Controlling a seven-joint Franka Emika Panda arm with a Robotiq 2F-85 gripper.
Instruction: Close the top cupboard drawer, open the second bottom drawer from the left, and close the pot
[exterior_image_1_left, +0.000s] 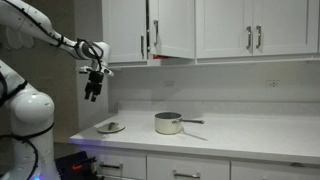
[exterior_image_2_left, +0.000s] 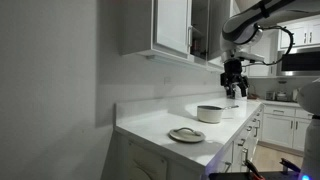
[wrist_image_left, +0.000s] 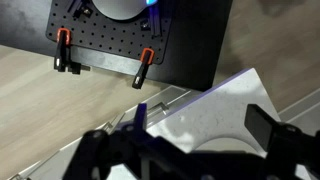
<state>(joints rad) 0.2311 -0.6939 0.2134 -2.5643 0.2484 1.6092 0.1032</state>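
One tool (exterior_image_1_left: 93, 86), jaws apart, hangs lower than the top cupboard drawer (exterior_image_1_left: 172, 25), out past its handle edge; door's long axis vertical.

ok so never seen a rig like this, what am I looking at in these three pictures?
It is a white robot arm with a two-finger gripper at its end. Two pictures come from cameras set around the kitchen. The third camera sits on the wrist and looks down past the fingers at the counter's corner, a wood floor and a black clamped board.

On the white counter stands a cream pot, uncovered, with its lid lying apart beside it. The gripper hangs in the air above the lid's end of the counter, below the wall cabinets. It is open and holds nothing. One cabinet door looks ajar in an exterior view.
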